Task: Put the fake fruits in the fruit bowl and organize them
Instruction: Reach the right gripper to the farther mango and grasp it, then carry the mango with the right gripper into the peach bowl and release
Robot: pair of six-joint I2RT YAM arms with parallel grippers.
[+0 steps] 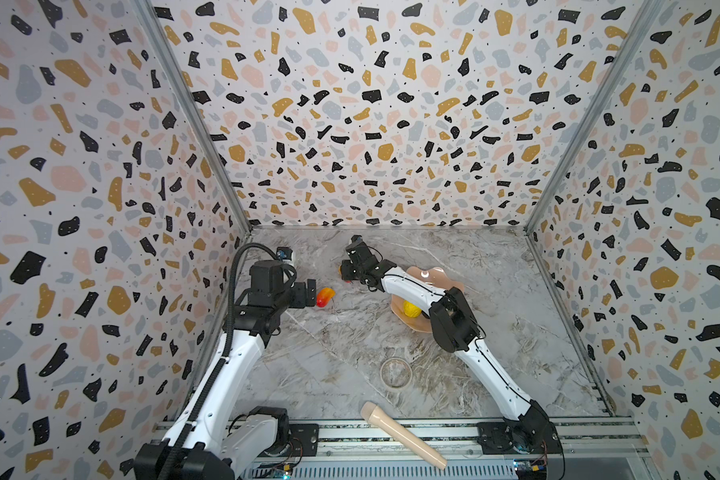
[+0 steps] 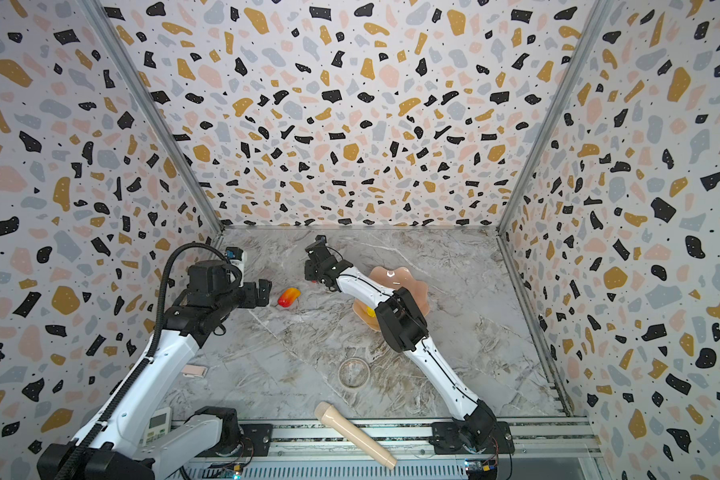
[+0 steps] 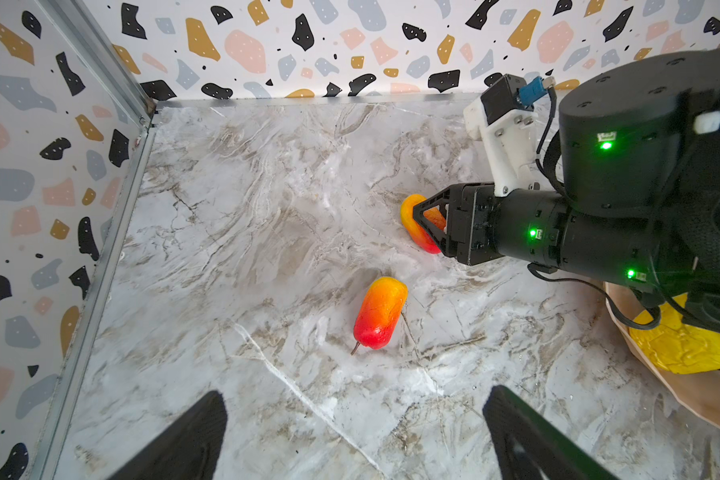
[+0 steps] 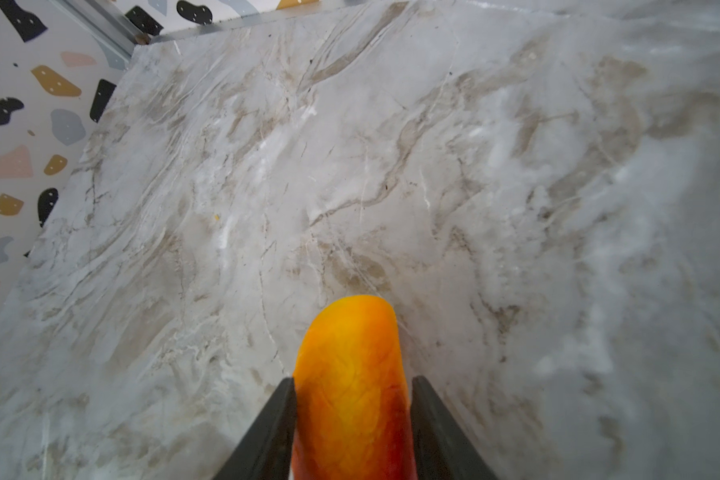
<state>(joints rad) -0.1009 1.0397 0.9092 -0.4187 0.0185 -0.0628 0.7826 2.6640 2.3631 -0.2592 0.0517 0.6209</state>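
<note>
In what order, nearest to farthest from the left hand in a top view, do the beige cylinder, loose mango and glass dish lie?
1. Loose mango, just beyond the left hand.
2. Glass dish, mid-table, toward the front.
3. Beige cylinder, across the front rail.

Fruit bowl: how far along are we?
Done: the bumpy yellow fruit sits in the glossy peach-pink scalloped bowl. In hand: the right gripper is shut on one red-to-yellow oblong mango, away from the bowl. Remaining: that mango, plus the second red-to-yellow mango lying on the marble table before the open left gripper. No other fruit shows in any view.
</note>
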